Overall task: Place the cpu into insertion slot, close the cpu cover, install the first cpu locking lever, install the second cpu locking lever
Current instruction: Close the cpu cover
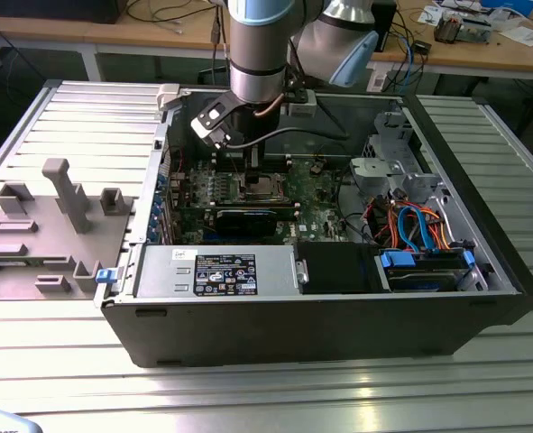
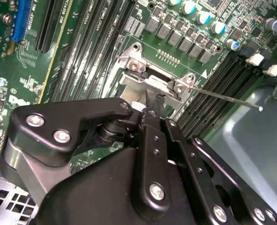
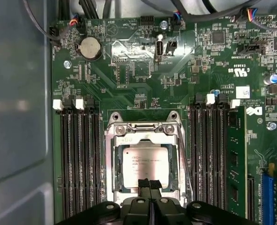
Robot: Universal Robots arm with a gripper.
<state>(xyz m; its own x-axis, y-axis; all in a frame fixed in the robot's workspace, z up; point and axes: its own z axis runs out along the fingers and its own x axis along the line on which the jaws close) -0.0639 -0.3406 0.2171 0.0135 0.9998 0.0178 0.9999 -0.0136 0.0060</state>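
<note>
Ribbed metal table, open black computer case on it, arm reaching down inside over the green board.

Gripper is clenched: the two black fingertips are pressed together with nothing visible between them.

Chip sits in the socket, directly beneath and just ahead of the tips. The tips hang over the chip's edge nearest the gripper; touching or just clear, I can't tell. Chip is flat, square, with a dull grey metal top.

Cover is a thin bright steel frame with a big window. It looks to be lying flat around the chip, hinged on the side farthest from the gripper.

Key relation: one lever, a thin stiff wire rod, sticks out from the hinge corner, away from the gripper and out over the memory slots. It looks unlatched to me. Its long axis runs off to one side of the closed tips, not in line with them.

Memory slots are long black plastic rails flanking the socket on both sides of the gripper, parallel to each other.
</note>
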